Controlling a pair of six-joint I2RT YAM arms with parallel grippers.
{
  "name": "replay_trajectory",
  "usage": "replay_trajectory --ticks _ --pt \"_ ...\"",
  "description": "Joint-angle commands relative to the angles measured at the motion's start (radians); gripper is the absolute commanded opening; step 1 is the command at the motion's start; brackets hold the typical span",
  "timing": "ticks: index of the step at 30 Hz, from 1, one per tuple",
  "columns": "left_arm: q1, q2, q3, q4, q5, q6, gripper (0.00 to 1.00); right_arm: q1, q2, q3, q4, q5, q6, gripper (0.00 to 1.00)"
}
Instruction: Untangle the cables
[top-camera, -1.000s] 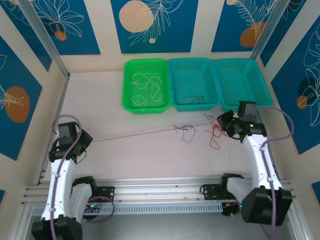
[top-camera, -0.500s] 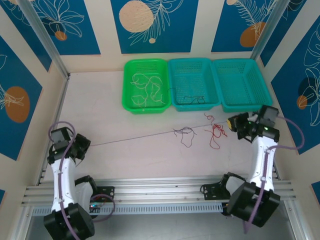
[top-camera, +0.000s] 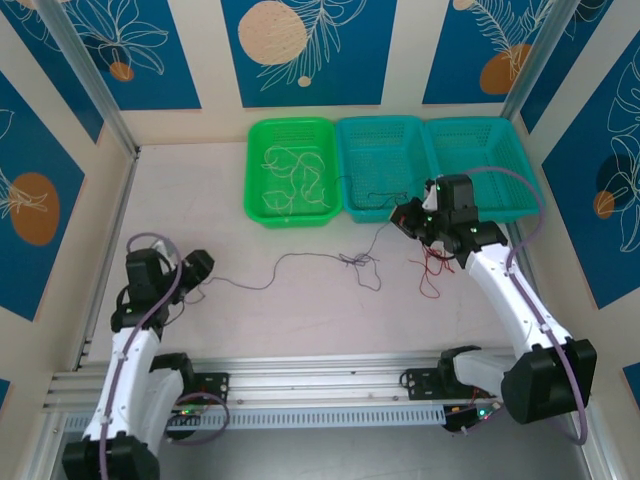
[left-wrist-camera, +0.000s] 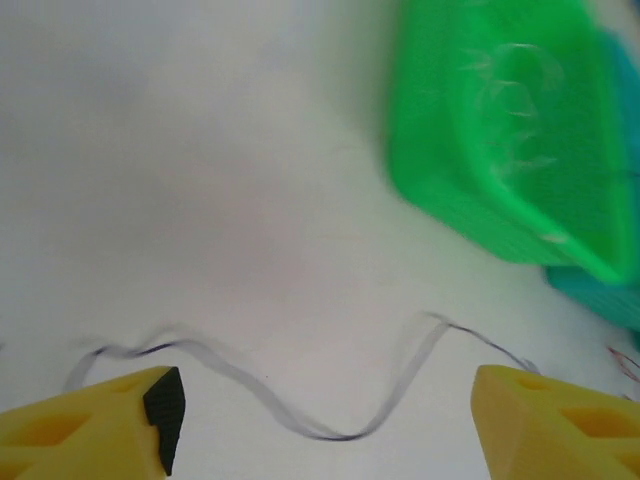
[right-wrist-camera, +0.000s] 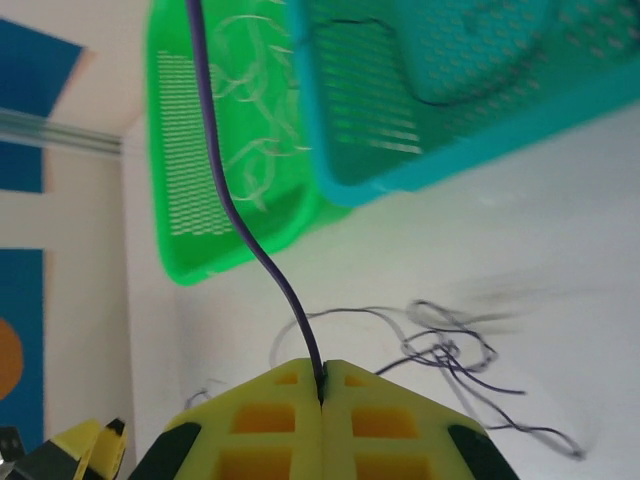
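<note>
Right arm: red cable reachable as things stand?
Probably in range: the red cable lies uncovered on the table just beside the right gripper. But that gripper is shut on the dark cable, so it would have to release first.

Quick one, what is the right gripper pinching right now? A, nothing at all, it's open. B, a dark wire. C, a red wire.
B: in the right wrist view the right gripper is shut on a dark wire that runs up from between its tips.

Table (top-camera: 190, 200) L free (baskets (top-camera: 390, 150) block rear).
</note>
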Motion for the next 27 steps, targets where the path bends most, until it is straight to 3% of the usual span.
replay_trajectory --ticks 1,7,11,14,18,22,25,27 --pt "-0.179 -0.027 0.022 0.208 0.043 0.149 0.79 0.055 -0.005 0.082 0.002 -0.014 -0.033 0.00" --pt "-0.540 0.099 -0.007 0.508 0.052 0.513 0.82 0.158 0.008 0.218 -0.023 -0.082 -0.078 0.00" --pt "-0.663 0.296 -0.025 0.680 0.064 0.689 0.86 0.210 0.008 0.297 -0.045 -0.084 -0.083 0.00" --pt "-0.709 0.509 -0.017 0.830 0.034 0.721 0.89 0.225 0.004 0.329 -0.036 -0.090 -0.059 0.00" --pt "-0.710 0.730 0.014 0.978 -0.086 0.668 0.94 0.232 0.004 0.360 -0.030 -0.114 -0.039 0.00" --pt "-0.711 0.832 0.041 1.061 -0.040 0.621 0.96 0.245 -0.006 0.383 -0.021 -0.127 -0.021 0.00" --pt "-0.710 0.892 0.060 1.137 -0.021 0.586 0.86 0.263 -0.014 0.380 -0.006 -0.128 -0.009 0.00" --pt "-0.711 0.921 0.067 1.205 -0.002 0.556 0.85 0.265 -0.024 0.368 0.006 -0.130 0.010 0.00"
